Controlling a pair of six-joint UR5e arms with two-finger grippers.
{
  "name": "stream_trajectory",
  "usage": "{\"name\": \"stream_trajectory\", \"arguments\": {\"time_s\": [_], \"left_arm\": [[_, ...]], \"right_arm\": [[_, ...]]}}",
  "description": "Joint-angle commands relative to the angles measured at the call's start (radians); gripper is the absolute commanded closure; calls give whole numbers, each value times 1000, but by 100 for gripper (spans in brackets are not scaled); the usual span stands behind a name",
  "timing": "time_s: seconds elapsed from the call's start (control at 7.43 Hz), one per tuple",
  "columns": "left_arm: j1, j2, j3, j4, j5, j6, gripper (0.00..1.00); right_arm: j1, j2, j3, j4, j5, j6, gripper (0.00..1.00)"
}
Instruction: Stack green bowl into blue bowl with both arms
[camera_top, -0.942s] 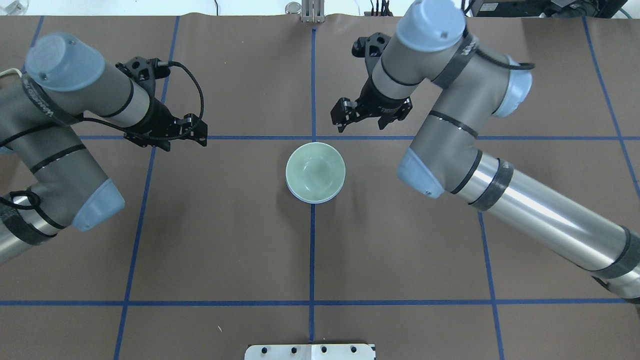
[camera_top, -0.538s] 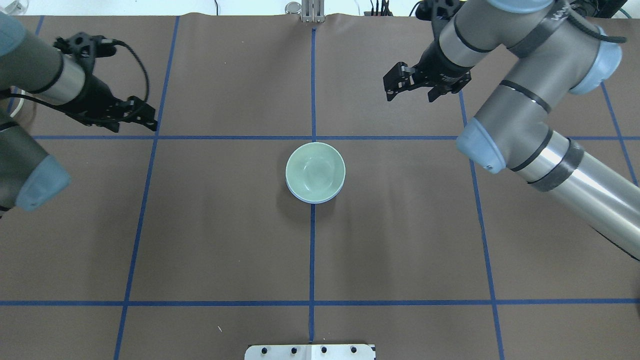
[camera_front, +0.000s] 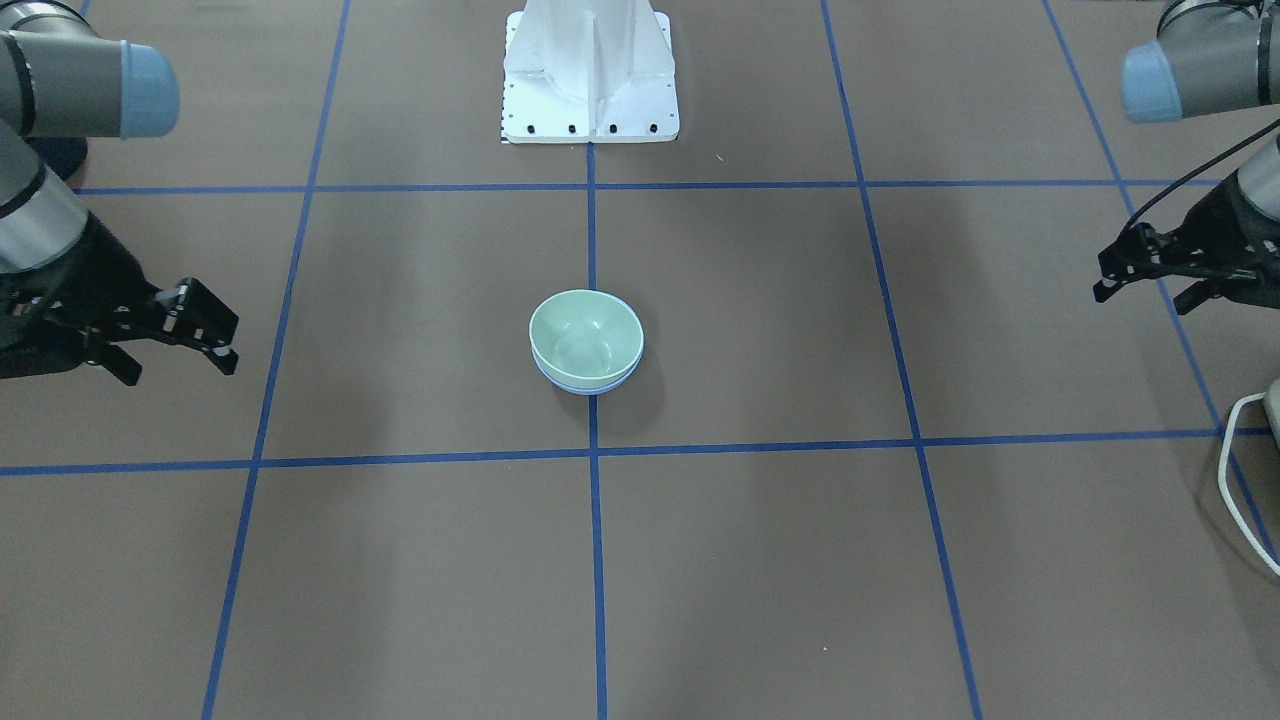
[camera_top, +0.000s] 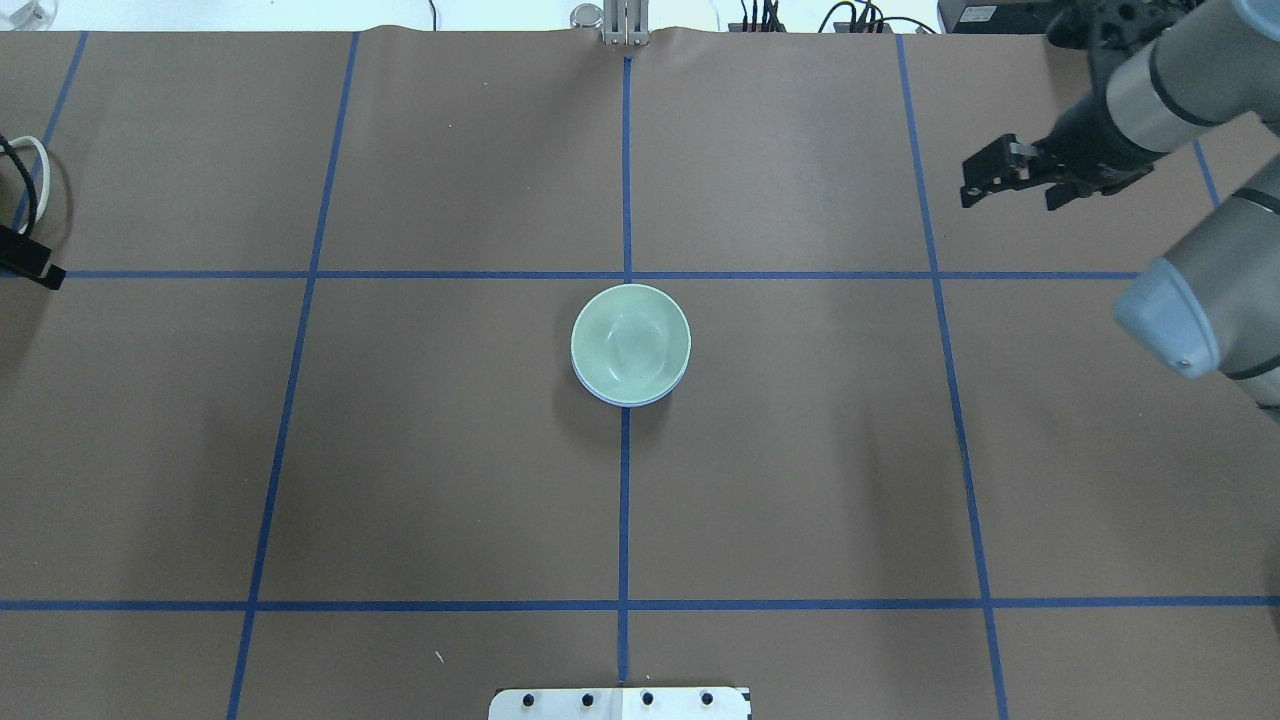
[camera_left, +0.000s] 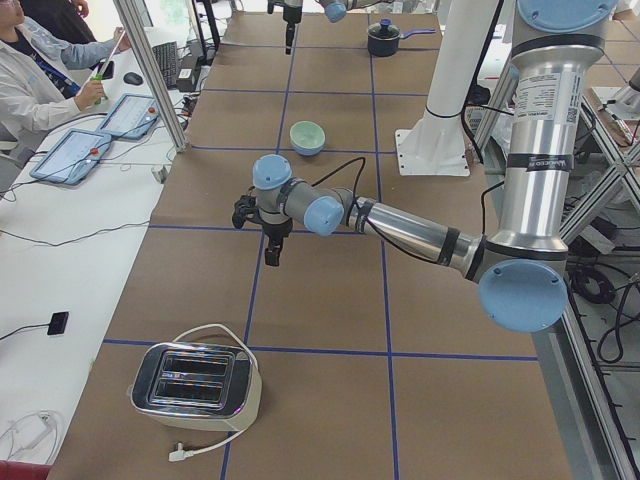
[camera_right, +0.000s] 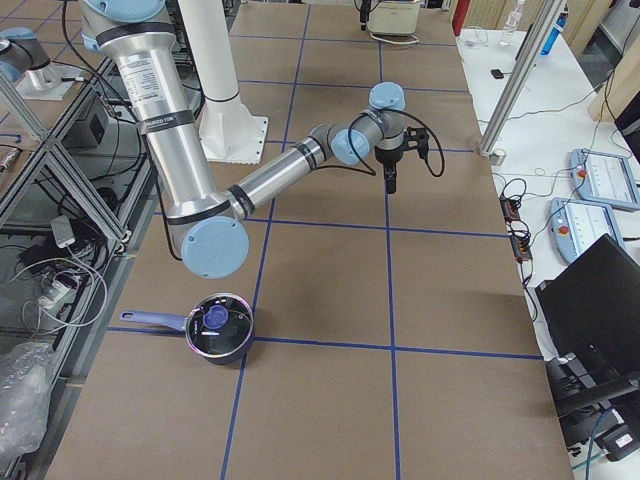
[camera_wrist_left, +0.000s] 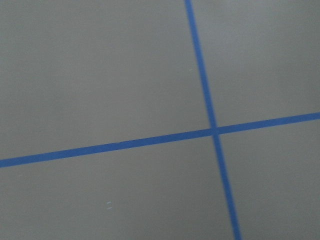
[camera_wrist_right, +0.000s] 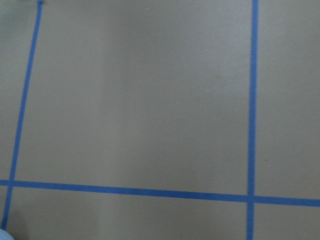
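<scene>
The mint-green bowl (camera_top: 630, 343) sits nested inside the light blue bowl (camera_top: 628, 402) at the table's centre; only a thin blue rim shows under it. The pair also shows in the front view, green bowl (camera_front: 585, 333) in blue bowl (camera_front: 585, 388), and in the left side view (camera_left: 307, 135). My right gripper (camera_top: 1010, 202) is open and empty, far right of the bowls; it shows at the front view's left (camera_front: 180, 370). My left gripper (camera_front: 1142, 298) is open and empty, far to the other side; only one finger (camera_top: 35, 265) shows overhead.
A white pedestal base (camera_front: 590, 75) stands behind the bowls. A toaster (camera_left: 195, 385) sits at the table's left end with its white cable (camera_front: 1235, 480). A dark pot with a lid (camera_right: 220, 328) sits at the right end. An operator (camera_left: 30, 80) sits at a side desk.
Both arms have swung outward, away from the stacked bowls, toward the table's two ends. Both grippers stay open. The bowls have not moved.
</scene>
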Motion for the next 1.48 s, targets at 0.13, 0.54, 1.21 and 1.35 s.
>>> {"name": "stream_trajectory", "arguments": {"time_s": [0.13,0.54,1.21,1.35], "left_arm": [[-101,13,-26,191,-3,232,0],[-216,62,-14,272,3,405,0],[-298,95,130,255,-6,540,0],[-298,96,132,255,-6,540,0]], "right_arm": [[190,-268,18,-2,64,-343,0],[282,-345,-49,-8,67,-437,0],[416,-271,-52,-217,95,-440,0],[416,-270,-52,-218,95,-440,0]]}}
